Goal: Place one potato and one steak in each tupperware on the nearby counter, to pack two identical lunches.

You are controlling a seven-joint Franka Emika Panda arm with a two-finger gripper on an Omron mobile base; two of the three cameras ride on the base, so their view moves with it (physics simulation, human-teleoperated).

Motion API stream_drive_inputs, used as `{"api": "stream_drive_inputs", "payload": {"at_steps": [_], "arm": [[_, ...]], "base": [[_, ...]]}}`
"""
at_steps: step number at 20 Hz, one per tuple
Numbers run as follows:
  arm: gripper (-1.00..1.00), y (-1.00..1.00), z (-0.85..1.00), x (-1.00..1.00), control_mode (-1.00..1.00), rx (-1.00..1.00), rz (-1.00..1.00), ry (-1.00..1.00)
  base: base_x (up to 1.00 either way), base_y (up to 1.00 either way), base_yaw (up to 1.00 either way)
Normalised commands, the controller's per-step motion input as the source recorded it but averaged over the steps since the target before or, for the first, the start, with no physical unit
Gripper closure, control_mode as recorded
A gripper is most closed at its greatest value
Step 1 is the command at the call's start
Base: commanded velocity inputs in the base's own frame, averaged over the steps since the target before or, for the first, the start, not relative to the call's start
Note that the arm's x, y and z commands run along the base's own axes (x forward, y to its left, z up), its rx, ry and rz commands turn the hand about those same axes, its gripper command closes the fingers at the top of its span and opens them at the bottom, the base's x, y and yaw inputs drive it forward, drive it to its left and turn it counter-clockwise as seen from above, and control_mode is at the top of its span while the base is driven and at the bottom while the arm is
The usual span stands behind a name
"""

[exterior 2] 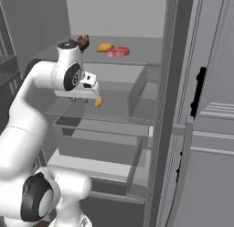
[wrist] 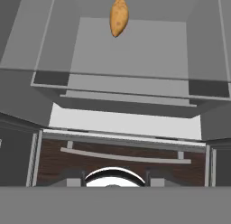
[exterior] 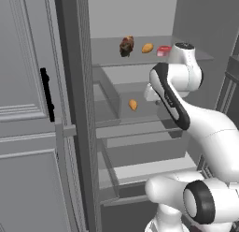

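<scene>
Gripper (exterior 2: 87, 99) is hanging inside the open fridge with its jaws open and nothing between them, just beside the lower potato (exterior: 133, 105), which is lying loose on the middle shelf (exterior: 140, 115); from the right base view this potato (exterior 2: 98, 102) is sitting just to the right of the gripper, and whether they are touching I cannot tell. In the hand view the same potato (wrist: 118, 17) is appearing far up, on a grey shelf floor beyond the gripper. Above the gripper, on the top shelf (exterior 2: 141, 54), three things are resting in a row: the dark brown steak (exterior: 126, 46), the second potato (exterior: 147, 48), and the red-pink steak (exterior: 163, 51). Beside the arm, the fridge door (exterior: 28, 109) is standing open.
</scene>
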Motion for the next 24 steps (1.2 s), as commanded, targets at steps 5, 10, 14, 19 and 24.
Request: {"api": "stream_drive_inputs", "payload": {"at_steps": [5,10,14,19,24], "arm": [[-1.0,0.16,-0.44,0.0,-1.0,-0.03,-0.01,-0.07],[-1.0,0.49,-0.99,0.41,-1.0,-0.08,-0.08,-0.01],[-1.0,0.21,-1.0,0.92,-1.0,0.0,-0.02,0.1],[-1.0,0.0,-0.45,1.0,-1.0,0.0,0.0,0.08],[-1.0,0.0,0.17,0.67,-1.0,0.05,0.0,0.0]], "base": [[0.0,0.0,0.0],[0.0,0.0,0.0],[0.0,0.0,0.0],[0.0,0.0,0.0],[0.0,0.0,0.0]]}}
